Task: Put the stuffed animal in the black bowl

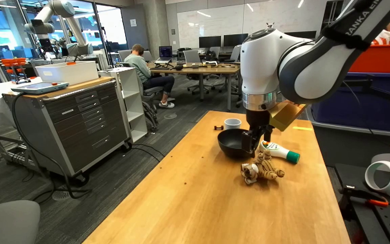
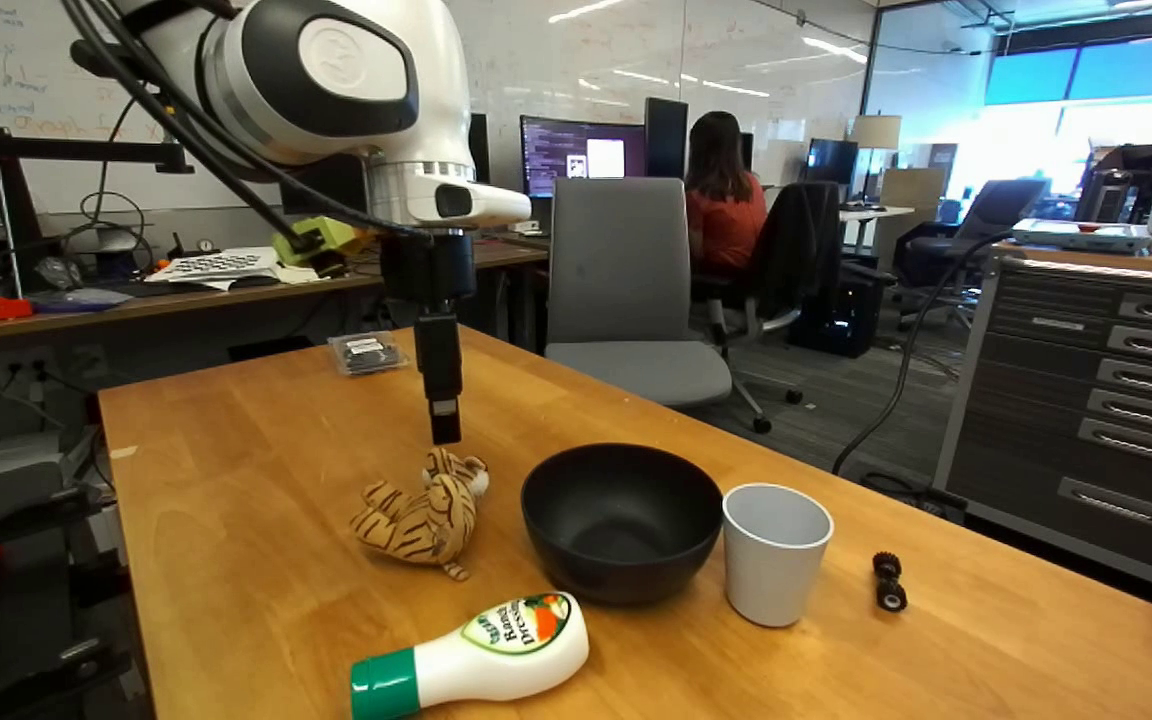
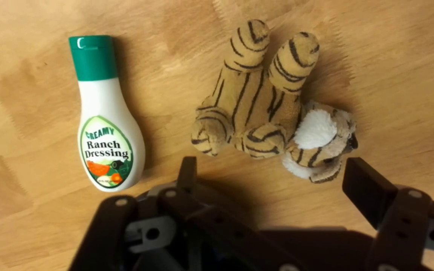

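Tool [image 3: 269, 168] spread wide, above wooden table [image 1: 198, 210], stuffed tiger [image 3: 254, 101] lying near black bowl [image 2: 618, 578].

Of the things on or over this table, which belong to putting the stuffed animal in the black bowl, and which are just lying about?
For the job:
stuffed animal, on the table
bowl
gripper, open

Just lying about:
dressing bottle
cup
small dumbbell-shaped thing
clear packet

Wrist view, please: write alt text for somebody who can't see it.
A striped stuffed tiger lies on a wooden tabletop, with the dark, open, empty tool showing along the bottom edge. At the left of the picture, a green-capped ranch dressing bottle lies on its side.
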Controlling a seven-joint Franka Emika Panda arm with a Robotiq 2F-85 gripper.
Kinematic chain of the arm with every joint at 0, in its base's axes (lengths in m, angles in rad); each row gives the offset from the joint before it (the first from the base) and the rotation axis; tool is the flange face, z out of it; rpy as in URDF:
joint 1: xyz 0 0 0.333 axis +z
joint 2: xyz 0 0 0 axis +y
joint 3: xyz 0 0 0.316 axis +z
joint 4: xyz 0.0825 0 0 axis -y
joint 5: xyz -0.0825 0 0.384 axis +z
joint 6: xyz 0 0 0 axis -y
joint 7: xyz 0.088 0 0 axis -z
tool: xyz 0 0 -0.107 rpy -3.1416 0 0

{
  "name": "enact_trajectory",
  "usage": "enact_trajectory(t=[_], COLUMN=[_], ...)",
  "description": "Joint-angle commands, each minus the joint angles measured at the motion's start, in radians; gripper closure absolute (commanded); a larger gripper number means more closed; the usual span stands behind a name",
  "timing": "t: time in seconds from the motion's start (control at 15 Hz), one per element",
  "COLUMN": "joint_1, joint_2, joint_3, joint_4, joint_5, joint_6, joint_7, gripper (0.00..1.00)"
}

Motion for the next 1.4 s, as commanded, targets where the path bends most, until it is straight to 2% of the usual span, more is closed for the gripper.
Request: enact_trajectory(t=[0.0,0.4,0.47,0.53,1.0,1.13,1.33], joint_1=[0.023,0.039,0.04,0.042,0.045,0.045,0.046], joint_2=[0.045,0.08,0.085,0.088,0.101,0.102,0.103], joint_3=[-0.042,-0.066,-0.069,-0.071,-0.074,-0.074,-0.075], joint_4=[0.046,0.069,0.072,0.074,0.084,0.086,0.088], joint_5=[-0.038,-0.035,-0.035,-0.035,-0.029,-0.031,-0.035], joint_6=[-0.039,-0.059,-0.061,-0.061,-0.05,-0.047,-0.045], joint_7=[0.016,0.017,0.013,0.011,-0.008,-0.013,-0.018], gripper=[0.0,0.0,0.12,0.28,0.82,0.94,0.98])
